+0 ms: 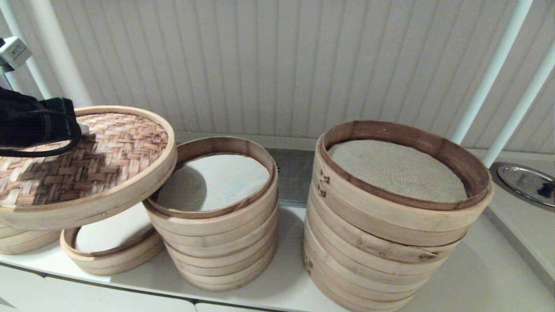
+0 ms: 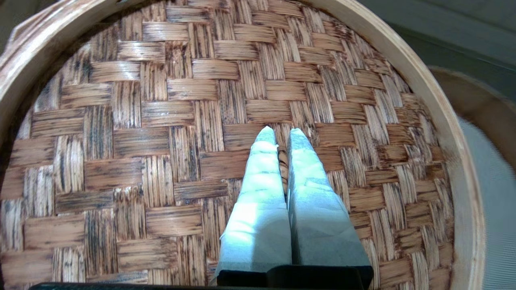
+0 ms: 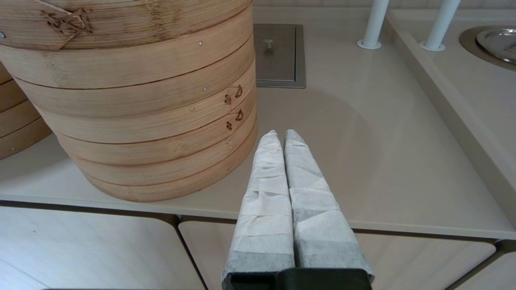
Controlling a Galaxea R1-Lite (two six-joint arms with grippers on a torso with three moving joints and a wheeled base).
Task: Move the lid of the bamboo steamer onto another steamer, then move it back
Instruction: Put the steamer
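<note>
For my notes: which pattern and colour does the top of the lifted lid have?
The bamboo steamer lid has a brown basket-weave top with a pale rim; the left wrist view shows it best.

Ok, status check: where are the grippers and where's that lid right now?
Left gripper shut on the bamboo steamer lid, lid tilted in the air above the shallow steamer. Right gripper shut, idle beside the widest stack. Middle stack close alongside.

The bamboo steamer lid [image 1: 86, 169] hides its knob (under wrapped fingers [image 2: 262, 189]).
</note>
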